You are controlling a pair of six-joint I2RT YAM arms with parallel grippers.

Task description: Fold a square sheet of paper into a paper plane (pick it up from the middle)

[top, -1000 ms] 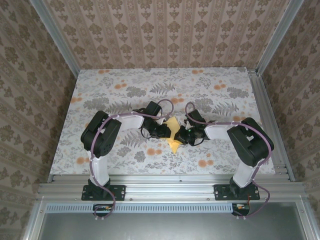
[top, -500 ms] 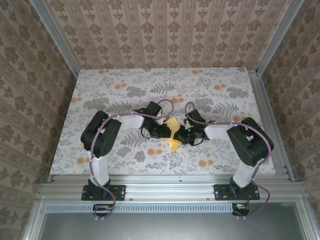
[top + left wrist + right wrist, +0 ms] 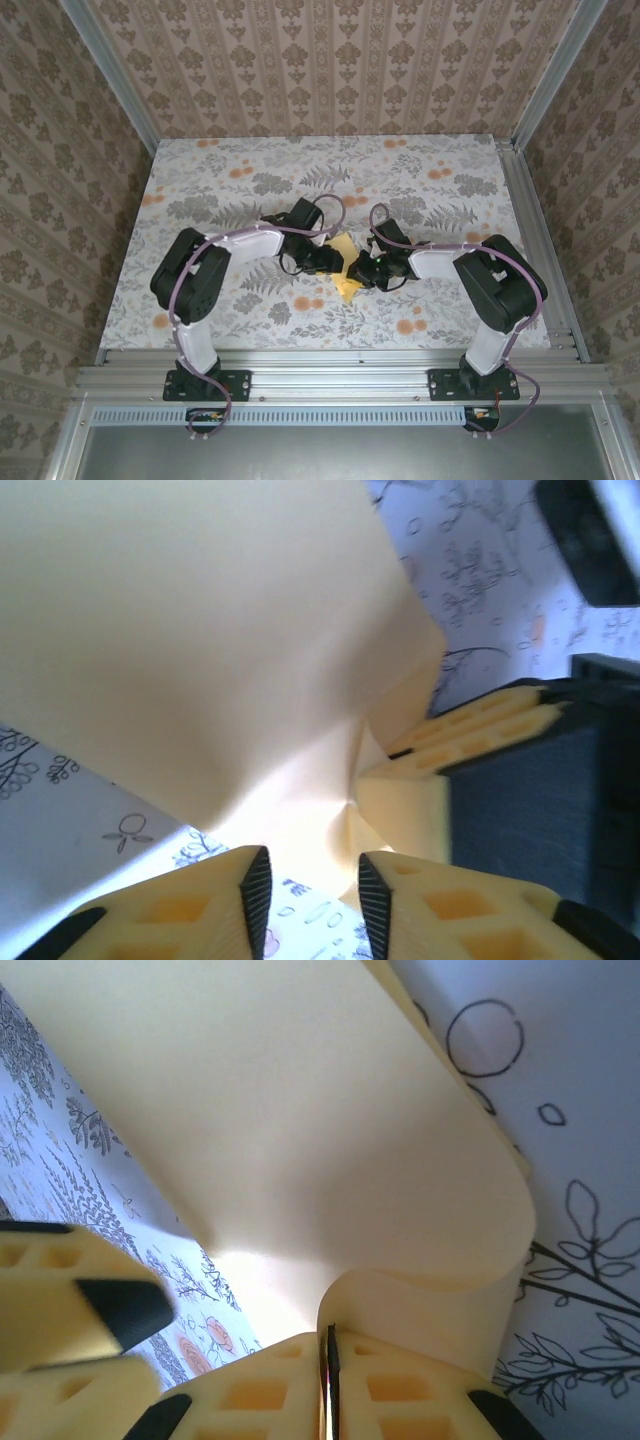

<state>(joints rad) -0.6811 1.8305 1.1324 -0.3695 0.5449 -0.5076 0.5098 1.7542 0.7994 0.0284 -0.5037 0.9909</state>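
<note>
Paper first, from the overhead camera: the yellow sheet of paper (image 3: 348, 289) sits mid-table on the flowery cloth (image 3: 450, 200), raised and bent between the left gripper (image 3: 325, 260) and the right gripper (image 3: 362, 272), which are nearly nose to nose.

Left wrist cam: my left fingers (image 3: 255, 880) have a narrow gap between them and aren't biting anything. The sheet fans out just beyond them, with a crease running to where the right gripper's fingers (image 3: 480, 730) pinch it.

Right wrist cam: the right gripper (image 3: 328, 1365) is clamped on a flap of the sheet, and the paper curls over in a loop above the pinch. The left fingers (image 3: 110, 1305) are just beside it.

I'd say we're mid-fold, nowhere near a plane yet. To do this well I'd keep the right pinch firm and steady as the anchor. Then I'd ease the left fingers onto the paper's edge close to the crease and only close once the edge is properly between the pads — grab too early and the sheet just buckles or slips out of line. Slow moves, since thin paper tears easily.

Compared with half a second ago, the left arm's elbow has swung outward and lower in the overhead view, and its gripper has shifted slightly. The right arm and the paper look pretty much where they were.
</note>
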